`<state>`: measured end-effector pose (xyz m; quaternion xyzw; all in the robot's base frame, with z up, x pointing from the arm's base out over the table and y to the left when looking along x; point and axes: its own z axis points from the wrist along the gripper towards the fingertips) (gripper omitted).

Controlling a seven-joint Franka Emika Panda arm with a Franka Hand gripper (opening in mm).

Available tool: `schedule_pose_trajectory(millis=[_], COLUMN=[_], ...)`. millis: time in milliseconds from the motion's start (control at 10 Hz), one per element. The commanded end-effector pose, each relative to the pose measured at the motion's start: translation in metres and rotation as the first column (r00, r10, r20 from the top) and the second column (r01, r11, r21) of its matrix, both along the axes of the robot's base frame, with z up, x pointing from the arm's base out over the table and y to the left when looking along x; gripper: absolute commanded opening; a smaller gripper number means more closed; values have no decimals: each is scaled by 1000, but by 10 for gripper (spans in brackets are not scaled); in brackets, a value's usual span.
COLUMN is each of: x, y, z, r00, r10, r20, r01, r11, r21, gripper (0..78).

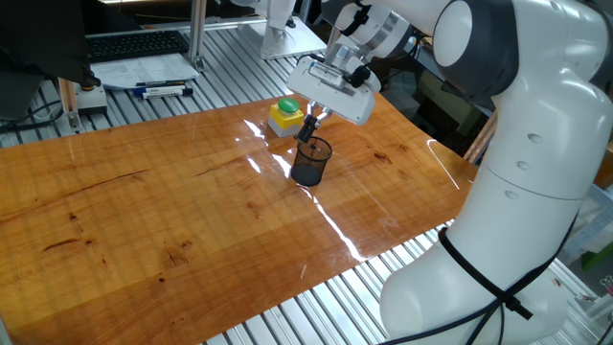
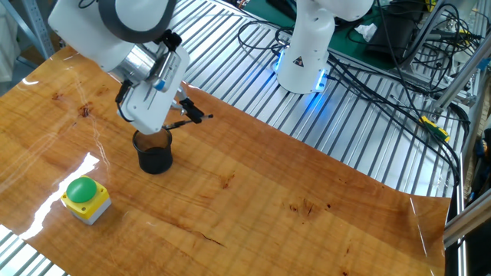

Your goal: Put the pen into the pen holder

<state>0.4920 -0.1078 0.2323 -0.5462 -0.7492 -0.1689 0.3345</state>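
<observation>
One pen holder [image 1: 310,161] stands upright on the wooden table [image 1: 144,211], a black mesh cup with a see-through wall, and one pen [image 2: 186,119] hangs above it. One gripper [image 1: 308,117] sits above and to one side of the cup's mouth, its fingers closed on the pen. From the other fixed view the pen lies tilted, nearly level, with its dark end sticking out past the gripper's side, just above the holder's [image 2: 154,151] rim; the gripper [image 2: 170,121] body hides the rest of it. From one fixed view only a short dark stretch of the pen [image 1: 306,121] shows under the hand, seemingly right over the cup opening and not yet inside it.

One yellow box with a green button [image 1: 284,114] rests on the table just behind the holder in one fixed view; in the other it [image 2: 85,198] sits near the table's front edge, apart from the cup. One white-and-blue marker [image 1: 163,90] lies off the wood on the ribbed metal surface beyond, beside some papers [image 1: 144,69] with print too small to read. One second robot base [image 2: 305,46] stands past the table, glowing blue at its foot, with a small triangular warning sticker whose marking cannot be made out.
</observation>
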Motion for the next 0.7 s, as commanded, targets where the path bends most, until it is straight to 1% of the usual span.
schedule_pose_trajectory(millis=[100,300,400,600,700], x=[16,20,20,21,23], y=[-10,-8,-7,-7,-8], z=[5,-1,-1,-3,-8], r00=[999,998,998,998,997], r10=[52,54,63,70,73], r20=[14,13,7,7,5], r01=[-53,-55,-63,-70,-73], r11=[997,997,996,996,996], r21=[64,55,60,59,58], gripper=[16,16,16,16,16])
